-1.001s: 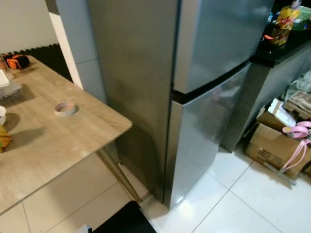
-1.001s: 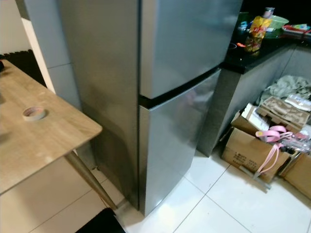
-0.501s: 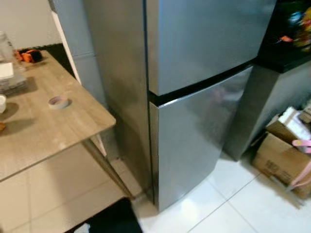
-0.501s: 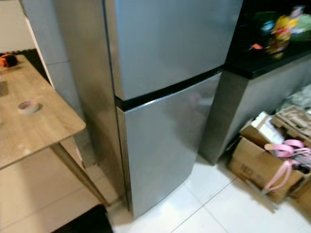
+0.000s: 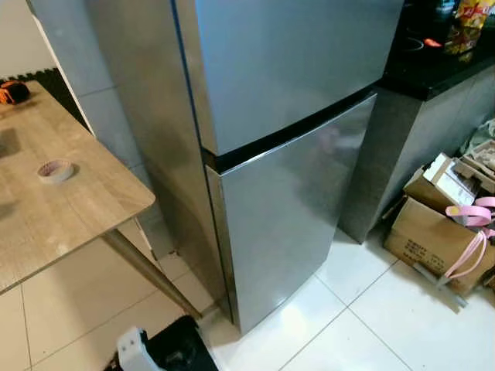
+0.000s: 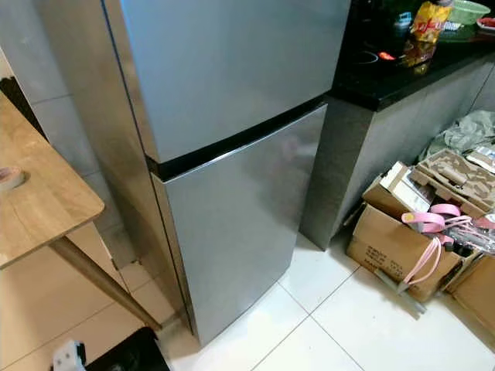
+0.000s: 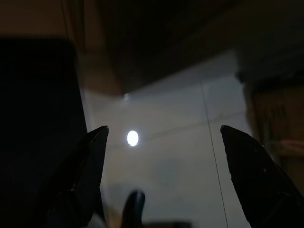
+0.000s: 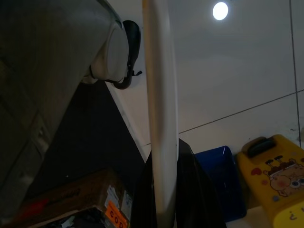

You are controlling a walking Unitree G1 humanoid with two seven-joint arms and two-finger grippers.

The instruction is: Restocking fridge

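Fridge (image 5: 286, 154) between table (image 5: 69, 209) and counter (image 5: 433, 77)

Steel fridge (image 5: 286, 154) upright, doors shut (two-door).

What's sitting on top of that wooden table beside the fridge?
On the wooden table lies a roll of tape, and an orange and black object sits at its far corner. The rest of the tabletop runs out of frame, so anything there is unseen.
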